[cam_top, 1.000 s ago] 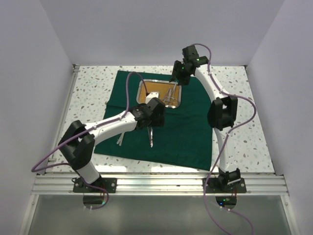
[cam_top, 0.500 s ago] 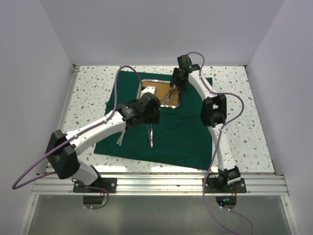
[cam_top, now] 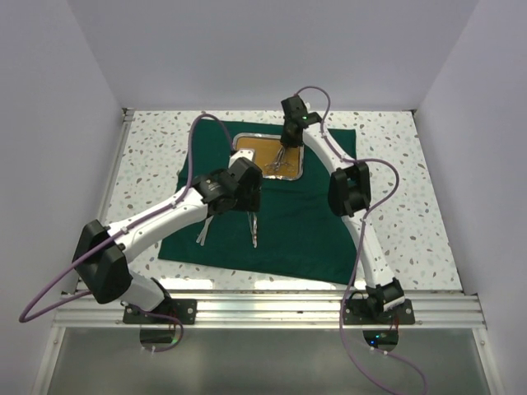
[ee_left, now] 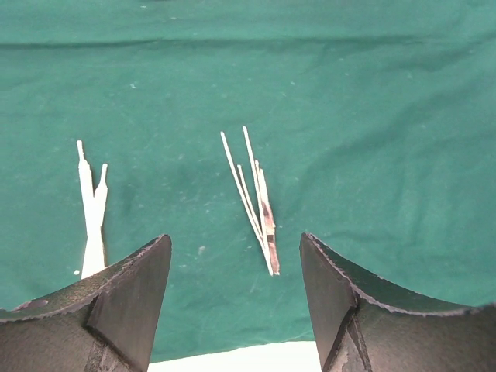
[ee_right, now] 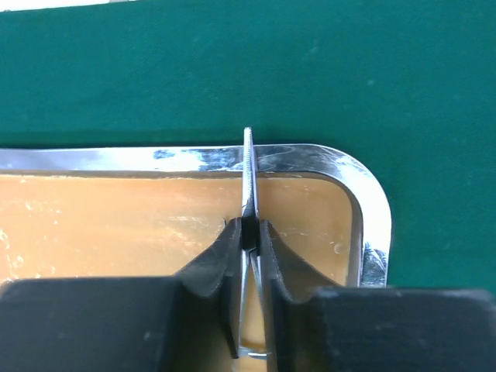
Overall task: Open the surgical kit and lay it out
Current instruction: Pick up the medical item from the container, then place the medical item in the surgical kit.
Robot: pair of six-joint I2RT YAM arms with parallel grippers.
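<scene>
Right gripper point(ee_right: 248, 232) pinched tight on a slim serrated instrument point(ee_right: 248, 155) above the orange floor of the steel tray point(ee_right: 372, 209). Left gripper point(ee_left: 232, 256), fingers spread wide, nearer than the tray, over silver tweezers point(ee_left: 256, 205) lying on the green cloth point(ee_left: 372, 116)

The left gripper point(ee_left: 234, 240) hangs over a dark green cloth wrap point(ee_left: 372, 116), its two black fingers point(ee_left: 116, 302) spread wide at 7 and 5 o'clock. Near centre lies a cluster of thin silver tweezers point(ee_left: 256, 203), tips fanned toward 11 o'clock. At 9 o'clock lie two crossed pale scalpel handles point(ee_left: 93, 209).
</scene>
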